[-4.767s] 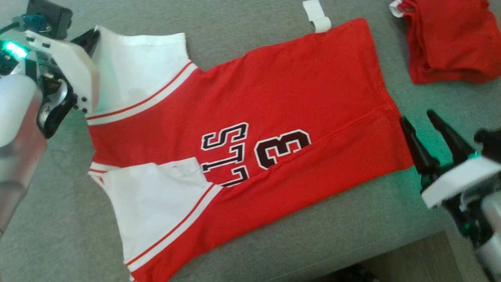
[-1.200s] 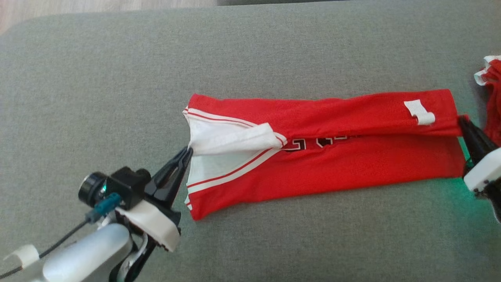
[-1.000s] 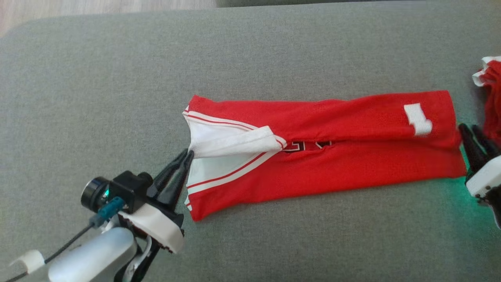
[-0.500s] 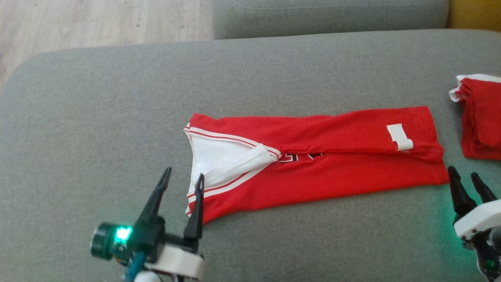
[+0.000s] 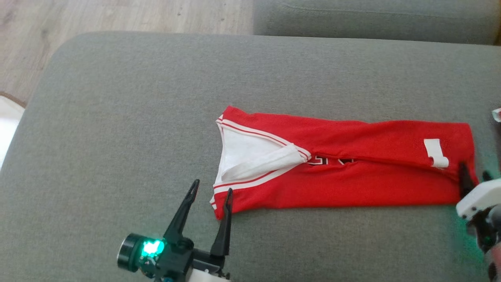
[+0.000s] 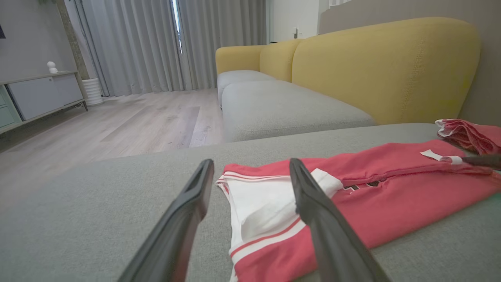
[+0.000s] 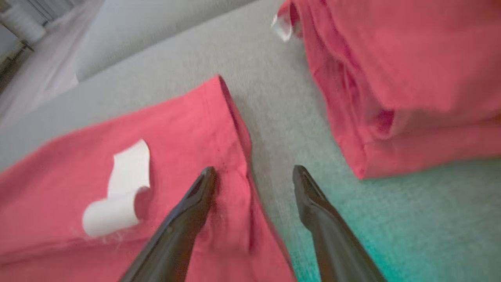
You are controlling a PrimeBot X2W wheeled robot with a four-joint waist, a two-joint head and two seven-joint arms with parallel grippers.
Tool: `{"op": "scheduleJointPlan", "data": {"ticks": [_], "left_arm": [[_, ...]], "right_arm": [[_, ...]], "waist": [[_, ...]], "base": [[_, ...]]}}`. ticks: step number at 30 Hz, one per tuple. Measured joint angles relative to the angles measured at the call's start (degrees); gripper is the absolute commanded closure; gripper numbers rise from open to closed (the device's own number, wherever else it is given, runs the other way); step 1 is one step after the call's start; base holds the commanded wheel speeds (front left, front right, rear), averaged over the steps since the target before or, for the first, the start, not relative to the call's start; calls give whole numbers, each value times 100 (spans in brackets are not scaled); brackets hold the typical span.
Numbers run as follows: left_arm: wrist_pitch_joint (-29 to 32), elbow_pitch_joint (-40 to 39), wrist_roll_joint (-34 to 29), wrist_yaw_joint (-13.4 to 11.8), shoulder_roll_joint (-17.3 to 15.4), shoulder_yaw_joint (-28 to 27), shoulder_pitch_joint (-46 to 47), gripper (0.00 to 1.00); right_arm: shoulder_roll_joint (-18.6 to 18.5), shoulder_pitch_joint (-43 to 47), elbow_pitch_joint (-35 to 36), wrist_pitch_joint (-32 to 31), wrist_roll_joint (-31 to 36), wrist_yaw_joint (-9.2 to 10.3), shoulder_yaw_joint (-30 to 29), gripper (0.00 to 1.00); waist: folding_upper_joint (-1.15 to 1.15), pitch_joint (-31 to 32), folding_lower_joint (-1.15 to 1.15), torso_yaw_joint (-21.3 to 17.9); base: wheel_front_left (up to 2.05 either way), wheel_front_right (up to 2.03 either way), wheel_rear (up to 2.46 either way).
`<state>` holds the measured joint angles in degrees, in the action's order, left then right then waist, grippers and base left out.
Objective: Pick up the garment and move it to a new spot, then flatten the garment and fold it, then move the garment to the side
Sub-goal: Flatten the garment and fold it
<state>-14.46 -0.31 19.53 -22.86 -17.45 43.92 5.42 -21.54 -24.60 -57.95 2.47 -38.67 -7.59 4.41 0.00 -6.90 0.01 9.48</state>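
Observation:
The garment [image 5: 352, 180] is a red jersey with white striped sleeves, folded lengthwise into a long band on the grey sofa cushion [image 5: 137, 98]. A white label [image 5: 435, 152] curls near its right end. My left gripper [image 5: 211, 186] stands open just off the jersey's lower left corner, holding nothing. In the left wrist view the open left gripper [image 6: 250, 164] frames the white sleeve end of the garment [image 6: 391, 184]. My right gripper [image 5: 473, 174] is at the jersey's right end. In the right wrist view the right gripper [image 7: 254, 170] is open astride the hem of the garment [image 7: 176, 129].
A second red cloth pile [image 7: 411, 78] lies just right of the jersey, close to my right fingers. Another grey cushion [image 5: 372, 17] and a yellow sofa back [image 6: 383, 62] lie beyond. Wooden floor [image 5: 117, 15] borders the cushion's far left edge.
The left gripper has opened and let go of the jersey's end, and drew back toward me. The head camera has shifted, so the whole scene sits differently in the picture.

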Motion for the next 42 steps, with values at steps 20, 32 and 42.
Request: {"op": "scheduleJointPlan", "data": {"ticks": [20, 32, 42], "left_arm": [[0, 203, -579, 678, 448, -817, -244, 0], [0, 269, -749, 890, 577, -1068, -504, 0], [0, 374, -850, 1132, 770, -1163, -506, 0]], "right_arm": [[-23, 327, 762, -512, -235, 0, 52, 100], [-321, 744, 3074, -1279, -740, 0, -497, 100], [1189, 952, 4709, -2365, -642, 0, -207, 100]], "waist": [[0, 60, 0, -375], [0, 254, -1, -477], [0, 330, -1, -128]], "base": [[0, 0, 0], [0, 0, 0], [0, 0, 0]]}}
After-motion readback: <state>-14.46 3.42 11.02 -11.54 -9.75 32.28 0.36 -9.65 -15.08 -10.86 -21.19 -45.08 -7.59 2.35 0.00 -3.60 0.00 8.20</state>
